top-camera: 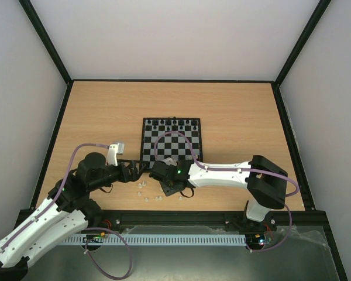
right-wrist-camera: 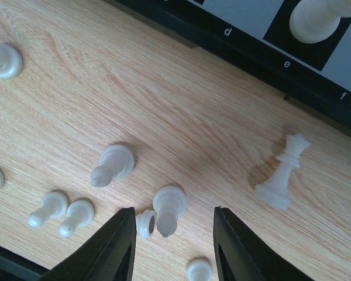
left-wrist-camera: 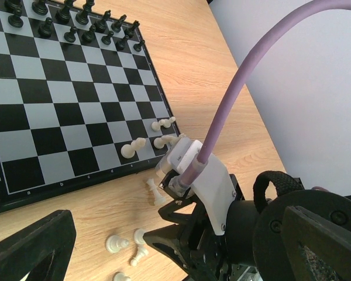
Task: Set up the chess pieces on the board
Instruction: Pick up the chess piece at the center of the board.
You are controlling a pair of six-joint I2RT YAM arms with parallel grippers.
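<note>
The board (top-camera: 171, 142) lies mid-table with black pieces on its far rows. A few white pieces (left-wrist-camera: 128, 150) stand on its near right squares. Several white chess pieces (top-camera: 146, 199) lie loose on the table in front of the board. My right gripper (right-wrist-camera: 172, 234) is open and low over the table. A white pawn (right-wrist-camera: 168, 209) and a small tipped piece (right-wrist-camera: 145, 223) sit between its fingers. A taller white piece (right-wrist-camera: 282, 172) lies on its side to its right near the board edge (right-wrist-camera: 251, 47). My left gripper (top-camera: 130, 171) is open and empty, just left of the right gripper.
Other loose white pieces (right-wrist-camera: 114, 164) lie left of the right fingers. The right arm's wrist and its purple cable (left-wrist-camera: 234, 99) fill the space in front of the left gripper. Light grey walls (top-camera: 52, 134) border the wooden table.
</note>
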